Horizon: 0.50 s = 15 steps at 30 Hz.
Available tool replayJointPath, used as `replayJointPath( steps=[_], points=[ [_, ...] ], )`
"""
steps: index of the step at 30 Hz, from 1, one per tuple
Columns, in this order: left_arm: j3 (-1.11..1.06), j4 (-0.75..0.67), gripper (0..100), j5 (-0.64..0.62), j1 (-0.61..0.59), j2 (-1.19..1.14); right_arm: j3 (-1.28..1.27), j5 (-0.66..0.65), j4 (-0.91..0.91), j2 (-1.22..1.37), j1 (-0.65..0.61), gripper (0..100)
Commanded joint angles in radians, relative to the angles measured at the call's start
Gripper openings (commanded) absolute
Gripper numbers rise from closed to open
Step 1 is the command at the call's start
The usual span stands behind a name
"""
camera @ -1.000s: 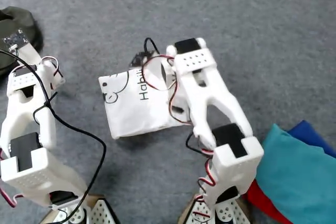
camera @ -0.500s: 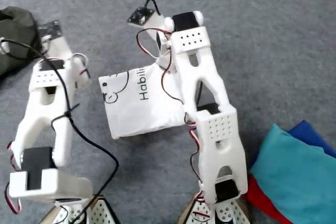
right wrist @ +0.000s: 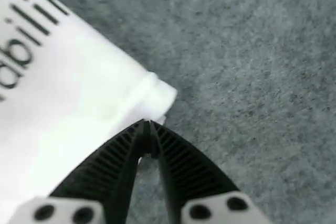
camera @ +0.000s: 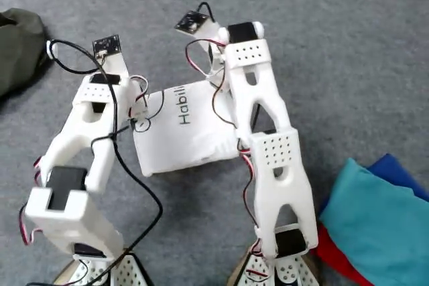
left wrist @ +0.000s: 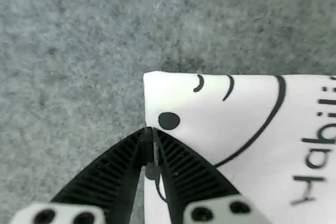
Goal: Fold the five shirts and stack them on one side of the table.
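The folded white shirt lies in the middle of the table, the left end effector and right end effector each shut and empty at a far corner.

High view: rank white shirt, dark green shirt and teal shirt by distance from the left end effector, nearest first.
1. white shirt, table centre, its corner at the left end effector.
2. dark green shirt, far-left edge.
3. teal shirt, near-right corner.
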<state>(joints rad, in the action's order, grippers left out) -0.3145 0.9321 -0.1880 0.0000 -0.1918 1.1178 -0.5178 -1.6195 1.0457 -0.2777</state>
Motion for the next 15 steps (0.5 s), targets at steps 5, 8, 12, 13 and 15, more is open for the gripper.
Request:
replayJointPath(
  steps=[5, 8, 12, 13, 15],
  points=[
    [0.25, 0.112, 2, -0.011, -0.061, -0.197, 0.053, -0.041, 0.058, 0.039, 0.024, 0.5],
    [0.284, 0.133, 2, -0.011, -0.075, -0.214, 0.081, -0.038, -0.009, 0.016, 0.018, 0.5],
    [0.29, 0.137, 2, -0.011, -0.074, -0.185, 0.249, -0.035, -0.126, -0.073, -0.002, 0.5],
    [0.284, 0.137, 2, -0.011, -0.069, -0.165, 0.291, -0.035, -0.149, -0.094, -0.002, 0.5],
    [0.278, 0.138, 2, -0.011, -0.068, -0.114, 0.32, -0.034, -0.169, -0.137, 0.004, 0.5]
  ],
)
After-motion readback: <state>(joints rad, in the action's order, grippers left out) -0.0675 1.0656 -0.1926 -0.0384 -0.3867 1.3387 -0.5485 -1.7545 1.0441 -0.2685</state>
